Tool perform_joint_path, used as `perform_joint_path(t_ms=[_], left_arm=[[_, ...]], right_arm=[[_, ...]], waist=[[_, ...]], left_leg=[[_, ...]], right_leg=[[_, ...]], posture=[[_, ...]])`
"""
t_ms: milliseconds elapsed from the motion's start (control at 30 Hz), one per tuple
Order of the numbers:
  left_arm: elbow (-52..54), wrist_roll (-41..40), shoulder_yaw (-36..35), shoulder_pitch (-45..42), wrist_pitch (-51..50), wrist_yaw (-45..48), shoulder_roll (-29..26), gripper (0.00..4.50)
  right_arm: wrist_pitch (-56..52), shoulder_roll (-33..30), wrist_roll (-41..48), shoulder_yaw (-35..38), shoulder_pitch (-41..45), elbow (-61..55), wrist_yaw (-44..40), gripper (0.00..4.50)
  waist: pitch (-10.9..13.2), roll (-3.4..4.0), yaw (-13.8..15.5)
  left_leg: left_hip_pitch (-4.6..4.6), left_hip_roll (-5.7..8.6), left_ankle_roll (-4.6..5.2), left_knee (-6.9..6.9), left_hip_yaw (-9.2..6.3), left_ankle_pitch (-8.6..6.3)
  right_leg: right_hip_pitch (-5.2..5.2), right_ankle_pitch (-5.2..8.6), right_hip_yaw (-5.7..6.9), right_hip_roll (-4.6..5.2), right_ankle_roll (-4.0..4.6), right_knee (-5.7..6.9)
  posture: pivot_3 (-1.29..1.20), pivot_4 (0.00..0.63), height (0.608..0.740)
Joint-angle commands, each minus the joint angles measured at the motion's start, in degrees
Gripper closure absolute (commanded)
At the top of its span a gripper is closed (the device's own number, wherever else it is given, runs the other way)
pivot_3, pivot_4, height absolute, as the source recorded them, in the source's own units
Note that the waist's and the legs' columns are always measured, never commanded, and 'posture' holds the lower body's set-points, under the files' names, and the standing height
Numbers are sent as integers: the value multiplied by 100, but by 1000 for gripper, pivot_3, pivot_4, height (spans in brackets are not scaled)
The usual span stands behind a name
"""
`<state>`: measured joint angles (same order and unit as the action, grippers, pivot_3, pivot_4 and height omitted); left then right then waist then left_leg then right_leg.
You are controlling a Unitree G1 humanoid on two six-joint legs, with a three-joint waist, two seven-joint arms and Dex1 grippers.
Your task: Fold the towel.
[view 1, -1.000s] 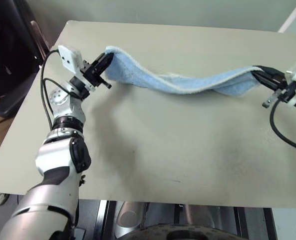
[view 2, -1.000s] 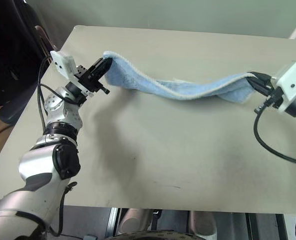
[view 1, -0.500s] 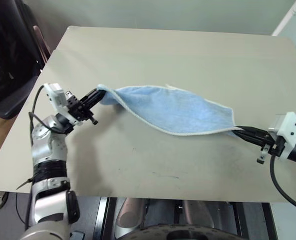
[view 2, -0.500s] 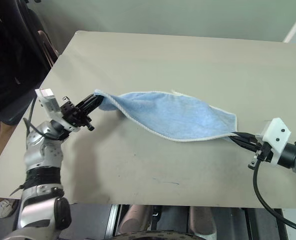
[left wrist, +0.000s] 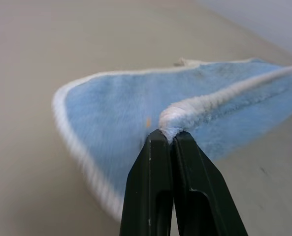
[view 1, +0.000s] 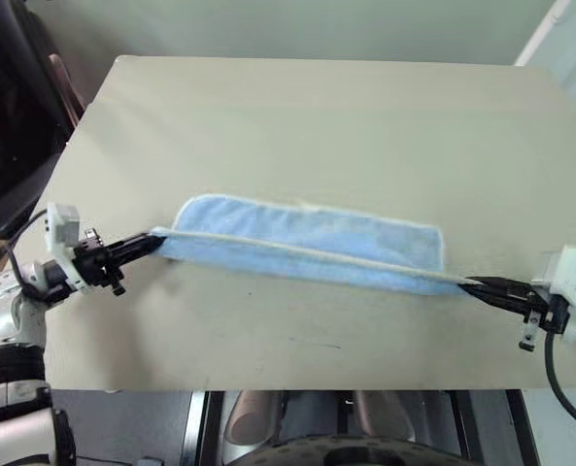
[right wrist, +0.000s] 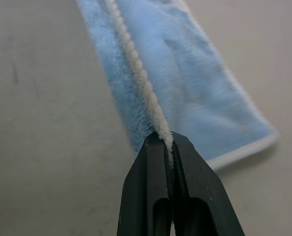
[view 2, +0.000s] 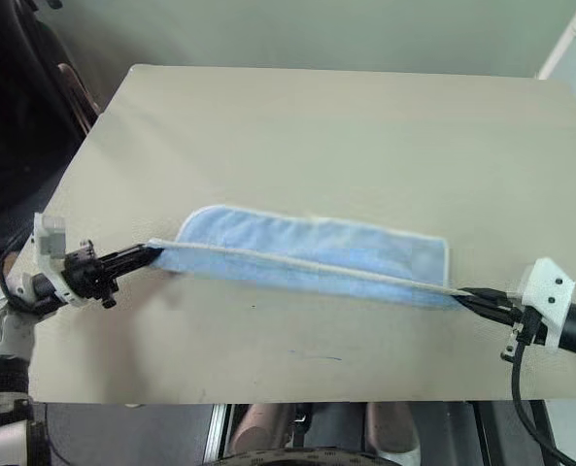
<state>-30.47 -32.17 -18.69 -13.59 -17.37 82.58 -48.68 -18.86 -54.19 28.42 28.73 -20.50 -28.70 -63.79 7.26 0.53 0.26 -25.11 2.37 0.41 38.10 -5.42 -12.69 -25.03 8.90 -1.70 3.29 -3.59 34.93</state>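
The light blue towel with white edging lies stretched across the middle of the beige table. Its far part rests flat on the tabletop, and its near white edge is pulled taut in a straight line between both grippers. My left gripper is shut on the towel's left corner. At the right, my right gripper is shut on the other corner. Both grippers sit low over the table's near half.
A dark chair stands off the table's left edge. The table's front edge runs just below the grippers. Bare tabletop extends behind the towel to the far edge.
Both grippers have pulled back toward the near edge and down, spreading apart. The towel went from hanging slack in the air to lying stretched on the table with its near edge taut.
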Motion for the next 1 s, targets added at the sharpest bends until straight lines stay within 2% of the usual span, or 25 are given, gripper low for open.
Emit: perform_joint_path(t_ms=[33,233,433,500,667,800,1000], left_arm=[[-226,23,-156,113,-166,138,-283,4473],[-119,-29,-184,132,-216,154,-218,4473],[-327,-219,-340,-571,-257,-108,-75,4473],[-551,-200,-340,-840,-164,-156,-67,4473],[-1280,107,-163,-1399,349,-173,-45,4473],[-2042,445,17,-1952,894,-239,37,4473],[-2951,847,184,-2597,1419,-323,208,4473]], right_arm=[[129,-94,-168,432,-203,146,-167,4500],[268,-95,-327,350,-190,275,-127,4500],[423,-78,-520,193,35,531,-26,4500],[449,-53,-541,127,201,618,52,4500],[526,9,-636,-152,601,812,257,4500],[577,113,-808,-607,1153,1147,578,4500],[929,191,-1049,-1154,1782,1732,714,4500]], waist=[[-2,-4,29],[-3,-4,27],[-4,-7,46],[-4,-7,40],[-4,-7,19],[-3,-8,14],[-3,-8,20]], left_leg=[[-1,-3,-7,0,-9,-4],[2,-18,-38,-7,-23,-22],[-1,-18,-36,-6,-24,-22],[0,-17,-35,-6,-23,-20],[6,-19,-31,-7,-22,-18],[8,-18,28,-6,-21,18],[3,-19,38,-6,-21,23]], right_leg=[[-1,6,2,-7,10,4],[-15,25,8,-22,41,24],[-14,17,8,-23,58,22],[-14,-8,7,-22,98,21],[-14,-9,8,-24,99,21],[-13,-9,8,-22,95,15],[-13,-12,9,-22,92,13]], posture=[[0,150,740],[0,150,740],[0,150,740],[0,150,740],[0,150,740],[0,150,740],[0,150,740]])
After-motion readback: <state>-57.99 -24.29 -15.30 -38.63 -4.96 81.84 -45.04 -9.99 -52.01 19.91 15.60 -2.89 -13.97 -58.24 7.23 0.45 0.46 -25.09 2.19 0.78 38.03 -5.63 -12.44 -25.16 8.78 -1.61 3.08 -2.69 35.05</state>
